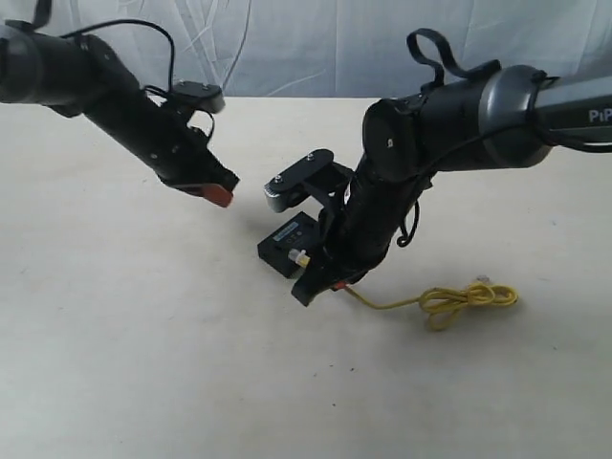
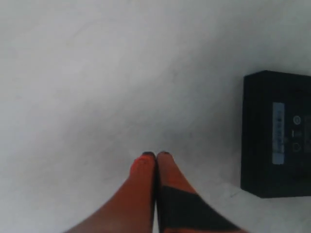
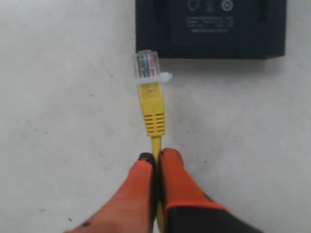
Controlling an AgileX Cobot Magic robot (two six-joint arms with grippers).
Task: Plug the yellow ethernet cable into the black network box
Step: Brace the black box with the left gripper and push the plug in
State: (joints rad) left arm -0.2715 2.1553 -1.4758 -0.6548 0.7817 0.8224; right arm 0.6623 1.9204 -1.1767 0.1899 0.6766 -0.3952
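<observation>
The black network box [image 1: 289, 243] lies flat at the table's middle, its pale label strip [image 2: 278, 131] up. My right gripper [image 3: 156, 156] is shut on the yellow ethernet cable [image 3: 154, 112] just behind its boot. The clear plug [image 3: 147, 64] points at the box's side [image 3: 210, 29] and sits right at its near edge, outside it. The cable's other end trails to a knotted loop [image 1: 466, 299] on the right. My left gripper [image 2: 156, 155] is shut and empty, hovering above the table to the left of the box [image 2: 277, 133].
A pale tabletop [image 1: 143, 335] spreads all round. A crumpled white backdrop [image 1: 287, 43] closes off the far edge. The right arm [image 1: 402, 182] leans over the box from the right and hides part of it.
</observation>
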